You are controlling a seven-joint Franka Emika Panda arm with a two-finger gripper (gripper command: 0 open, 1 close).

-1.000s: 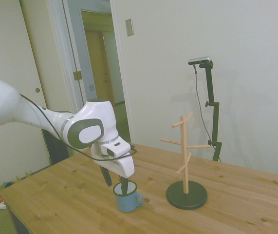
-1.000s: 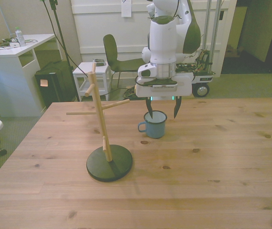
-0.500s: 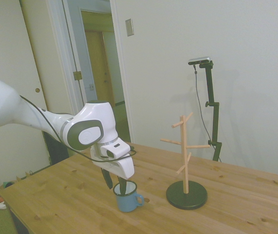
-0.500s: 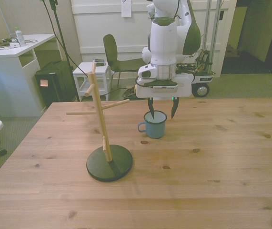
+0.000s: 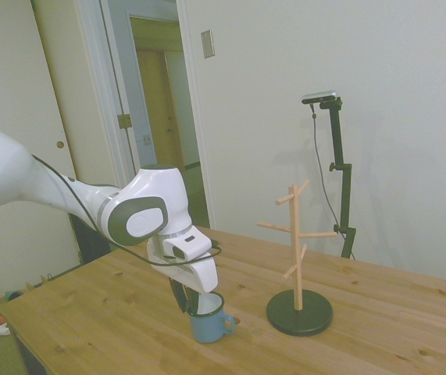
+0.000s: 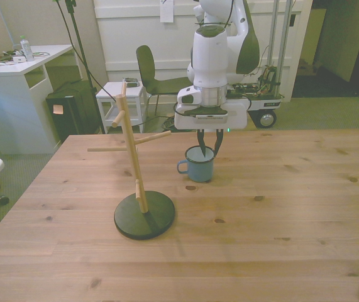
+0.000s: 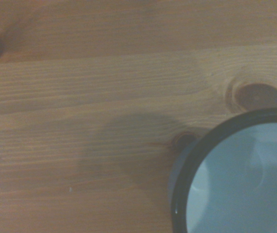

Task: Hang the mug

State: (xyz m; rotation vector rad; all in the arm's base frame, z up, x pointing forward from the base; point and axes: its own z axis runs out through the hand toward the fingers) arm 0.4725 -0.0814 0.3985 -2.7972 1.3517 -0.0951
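Observation:
The mug (image 6: pixel 198 166) is small, blue, white inside, and stands upright on the wooden table (image 6: pixel 280 207). Its loop handle (image 6: pixel 181 167) points toward the front view's left. My gripper (image 6: pixel 209 148) comes down from above, still partly open around the mug's rim with one finger inside the cup and one outside. In the side view the mug (image 5: pixel 209 322) sits under the gripper (image 5: pixel 194 303). A wooden mug tree (image 6: pixel 131 148) on a round dark base (image 6: pixel 144 215) stands to the front view's left of the mug, apart from it. The wrist view shows the mug's dark rim (image 7: pixel 211 141).
The mug tree (image 5: pixel 295 250) has several pegs slanting upward at different heights. Behind the table are a chair (image 6: pixel 149 70), a small white stool (image 6: pixel 117 95) and a white desk (image 6: pixel 16 69). A knot (image 6: pixel 190 187) marks the wood in front of the mug.
The fingers have partly closed from wide open around the mug's rim. The gripper and mug have shifted slightly toward the front view's left.

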